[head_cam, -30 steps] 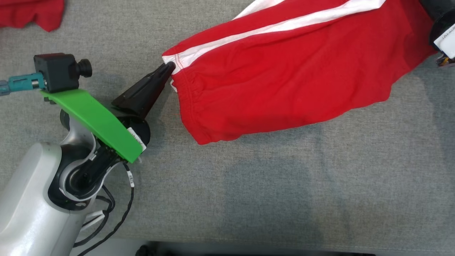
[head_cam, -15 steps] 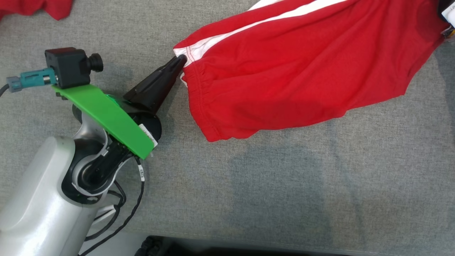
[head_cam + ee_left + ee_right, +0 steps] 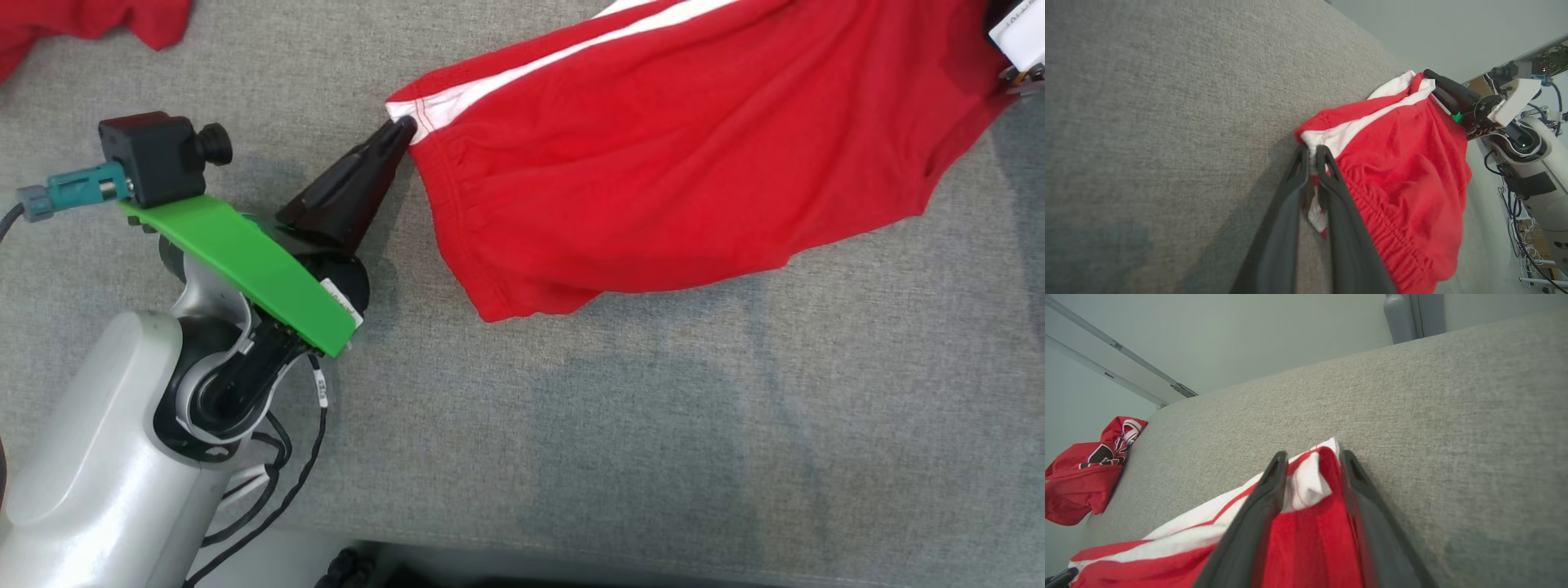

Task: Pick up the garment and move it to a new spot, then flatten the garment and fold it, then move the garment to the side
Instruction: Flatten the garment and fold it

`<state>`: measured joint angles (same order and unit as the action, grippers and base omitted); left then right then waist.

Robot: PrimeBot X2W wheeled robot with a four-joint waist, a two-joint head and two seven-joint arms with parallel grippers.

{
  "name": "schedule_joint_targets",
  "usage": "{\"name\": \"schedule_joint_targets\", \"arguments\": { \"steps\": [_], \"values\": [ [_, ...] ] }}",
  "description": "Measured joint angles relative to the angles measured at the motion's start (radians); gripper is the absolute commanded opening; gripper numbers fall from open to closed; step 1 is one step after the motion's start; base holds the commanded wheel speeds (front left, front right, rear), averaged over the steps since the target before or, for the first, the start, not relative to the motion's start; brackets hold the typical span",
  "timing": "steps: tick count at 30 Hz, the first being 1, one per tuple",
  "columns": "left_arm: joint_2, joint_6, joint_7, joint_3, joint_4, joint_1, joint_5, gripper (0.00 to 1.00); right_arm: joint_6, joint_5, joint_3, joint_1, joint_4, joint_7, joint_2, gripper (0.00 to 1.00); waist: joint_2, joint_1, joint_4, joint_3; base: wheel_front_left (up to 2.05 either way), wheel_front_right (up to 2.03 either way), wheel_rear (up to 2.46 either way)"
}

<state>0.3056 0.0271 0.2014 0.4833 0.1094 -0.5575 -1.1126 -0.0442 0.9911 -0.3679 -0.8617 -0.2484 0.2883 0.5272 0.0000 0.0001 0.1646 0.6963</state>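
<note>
Red garment (image 3: 653,163), corner pinched in left gripper (image 3: 399,130)

Grey fabric bench (image 3: 653,457) has red shorts (image 3: 669,163) with white stripes lying on it, plus another crumpled red garment (image 3: 82,24) at the far-left corner.

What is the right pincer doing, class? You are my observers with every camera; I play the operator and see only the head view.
Observer: The right pincer stands open, with a white-striped corner of the red shorts lying between its jaws.
Operator: And the left?
Observer: The left pincer is shut, with white hem cloth pinched in its jaws.
Operator: Anything else?
Observer: The second red garment carries a black-and-white print.
</note>
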Motion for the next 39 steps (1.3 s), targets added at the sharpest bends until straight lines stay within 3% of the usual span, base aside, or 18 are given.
{"name": "schedule_joint_targets", "arguments": {
  "steps": [7, 18, 23, 28, 39],
  "values": [
    [0.01, 0.0, -0.037, 0.003, -0.029, 0.005, 0.048, 1.0, -0.029, -0.019, 0.013, 0.017, -0.043, -0.116, -0.029, 1.0, 0.0, 0.0, -0.014, -0.042, 0.0, 0.0, 0.0],
    [0.099, -0.017, -0.227, -0.022, -0.038, 0.054, 0.328, 1.0, -0.044, -0.218, -0.01, 0.153, -0.06, -0.35, 0.019, 1.0, 0.0, -0.0001, -0.046, -0.15, 0.0, 0.0, 0.0],
    [0.088, -0.047, -0.311, -0.012, -0.065, 0.138, 0.381, 1.0, -0.015, -0.292, -0.032, 0.268, -0.096, -0.456, 0.022, 1.0, 0.0, -0.0001, -0.059, -0.217, 0.0, 0.0, 0.0],
    [0.084, -0.077, -0.38, 0.006, -0.105, 0.24, 0.406, 1.0, 0.003, -0.309, -0.071, 0.366, -0.143, -0.51, -0.031, 1.0, 0.0, -0.0001, -0.069, -0.286, 0.0, 0.0, 0.0],
    [0.063, -0.109, -0.432, 0.033, -0.114, 0.369, 0.464, 1.0, 0.036, -0.293, -0.08, 0.465, -0.185, -0.516, -0.072, 1.0, 0.0, -0.0002, -0.053, -0.425, 0.0, 0.0, 0.0]
  ]
}}
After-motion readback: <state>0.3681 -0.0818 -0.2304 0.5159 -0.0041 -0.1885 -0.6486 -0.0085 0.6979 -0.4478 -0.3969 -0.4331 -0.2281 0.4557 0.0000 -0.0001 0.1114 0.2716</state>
